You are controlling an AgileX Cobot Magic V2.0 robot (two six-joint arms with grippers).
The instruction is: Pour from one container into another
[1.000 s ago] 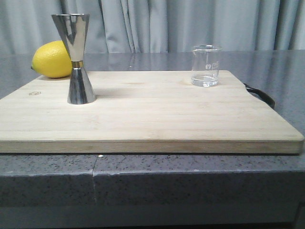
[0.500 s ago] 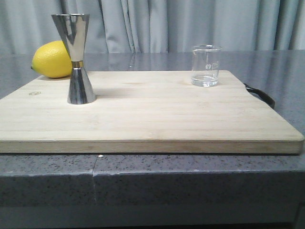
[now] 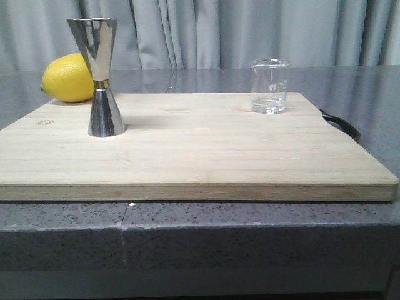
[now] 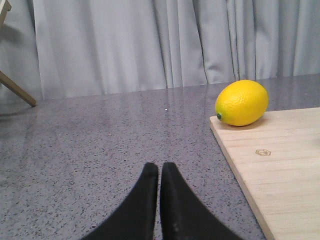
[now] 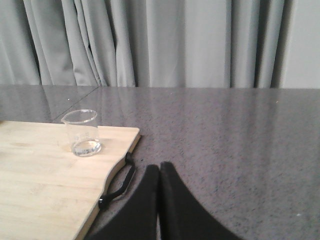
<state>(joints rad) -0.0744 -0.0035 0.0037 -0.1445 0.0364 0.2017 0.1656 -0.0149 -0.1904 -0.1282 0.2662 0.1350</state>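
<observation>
The small clear glass beaker (image 3: 270, 86) stands upright at the far right of the wooden board (image 3: 187, 150); it also shows in the right wrist view as the beaker (image 5: 82, 132) with a little liquid at its bottom. The tall steel jigger (image 3: 101, 76) with a gold waist band stands upright on the board's left. Neither gripper appears in the front view. My left gripper (image 4: 160, 167) is shut and empty over the grey counter, left of the board. My right gripper (image 5: 159, 167) is shut and empty over the counter, right of the board's black strap.
A yellow lemon (image 3: 67, 77) lies at the board's far left corner, behind the jigger, and shows as the lemon (image 4: 242, 102) in the left wrist view. A black strap handle (image 5: 119, 185) hangs off the board's right edge. Grey curtains close the back.
</observation>
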